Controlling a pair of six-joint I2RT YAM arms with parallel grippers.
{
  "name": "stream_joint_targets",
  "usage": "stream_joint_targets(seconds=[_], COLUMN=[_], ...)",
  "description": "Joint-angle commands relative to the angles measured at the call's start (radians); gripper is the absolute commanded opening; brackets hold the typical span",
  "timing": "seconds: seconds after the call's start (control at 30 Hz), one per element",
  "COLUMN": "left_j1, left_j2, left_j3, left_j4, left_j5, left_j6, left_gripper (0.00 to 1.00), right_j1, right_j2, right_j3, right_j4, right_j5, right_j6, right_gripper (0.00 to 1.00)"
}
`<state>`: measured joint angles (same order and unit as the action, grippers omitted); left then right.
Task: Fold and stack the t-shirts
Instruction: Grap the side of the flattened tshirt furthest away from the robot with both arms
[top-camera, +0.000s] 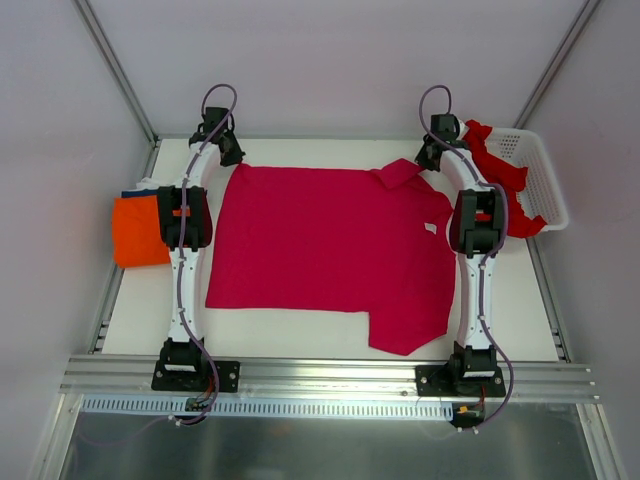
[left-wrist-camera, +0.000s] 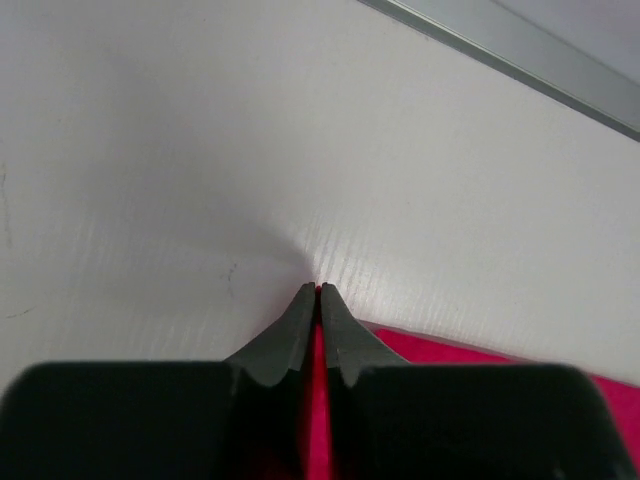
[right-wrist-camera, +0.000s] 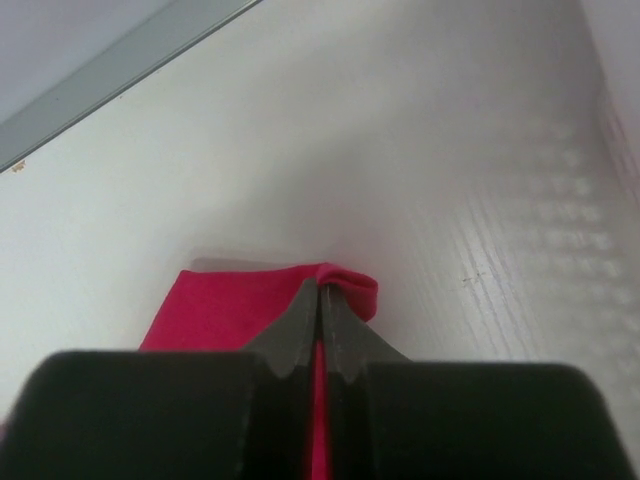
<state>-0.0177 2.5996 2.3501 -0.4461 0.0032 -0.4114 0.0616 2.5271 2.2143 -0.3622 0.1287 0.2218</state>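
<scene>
Found the magenta t-shirt (top-camera: 320, 240) spread flat across the middle of the white tabletop (top-camera: 290, 332), between the left arm (top-camera: 185, 260) and the right arm (top-camera: 480, 270). Noted one sleeve pointing toward the near edge on the right side, and a small white tag (top-camera: 432, 228) close to the right border of the cloth.

Located the left jaws at the far left corner of the magenta t-shirt, low against the tabletop. Confirmed in the left wrist view: fingers (left-wrist-camera: 295, 330) drawn almost together, with a thin strip of magenta cloth pinched between them and bare tabletop ahead of the tips.

Located the right jaws at the far right corner of the same garment, beside the white lattice basket (top-camera: 548, 190). Confirmed in the right wrist view: fingers (right-wrist-camera: 295, 335) closed tight on a small rolled fold of magenta cloth, with the fold bulging just past the tips.

Found the orange t-shirt (top-camera: 135, 235) folded into a rectangle at the left edge of the tabletop, partly hidden under the left arm. Saw a sliver of the navy t-shirt (top-camera: 131, 191) at its far side; could not tell whether beneath or behind.

Found the red t-shirt (top-camera: 497, 165) bunched in the basket and draped over its near rim.
</scene>
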Motion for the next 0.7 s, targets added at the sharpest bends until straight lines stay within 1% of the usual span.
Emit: stream_joint_targets(seconds=[0.0, 0.2, 0.3, 0.4, 0.47, 0.53, 0.63, 0.67], left_j1=[0.012, 0.012, 0.01, 0.01, 0.01, 0.01, 0.009, 0.009], left_j2=[-0.003, -0.038, -0.065, -0.12, -0.183, -0.249, -0.321, -0.335], left_j3=[0.034, -0.029, -0.069, -0.124, -0.179, -0.216, -0.282, -0.314], left_j4=[0.01, 0.01, 0.01, 0.012, 0.01, 0.012, 0.014, 0.012], left_j5=[0.017, 0.003, -0.048, -0.088, -0.103, -0.115, -0.129, -0.132], left_j6=[-0.001, 0.008, 0.013, 0.011, 0.005, 0.0, -0.006, -0.009], left_gripper=[0.0, 0.0, 0.0, 0.0, 0.0, 0.0, 0.0, 0.0], right_j1=[0.01, 0.017, 0.02, 0.021, 0.021, 0.024, 0.033, 0.035], right_j2=[-0.045, -0.07, -0.088, -0.111, -0.146, -0.18, -0.267, -0.293], right_j3=[-0.01, -0.037, -0.054, -0.071, -0.097, -0.132, -0.231, -0.292], right_j4=[0.037, 0.026, 0.025, 0.017, 0.016, 0.025, 0.051, 0.068], right_j5=[0.015, 0.012, 0.014, 0.009, 0.009, 0.014, 0.02, 0.02], right_j6=[-0.021, -0.039, -0.045, -0.055, -0.064, -0.078, -0.096, -0.101], right_gripper=[0.0, 0.0, 0.01, 0.01, 0.01, 0.01, 0.0, 0.01])
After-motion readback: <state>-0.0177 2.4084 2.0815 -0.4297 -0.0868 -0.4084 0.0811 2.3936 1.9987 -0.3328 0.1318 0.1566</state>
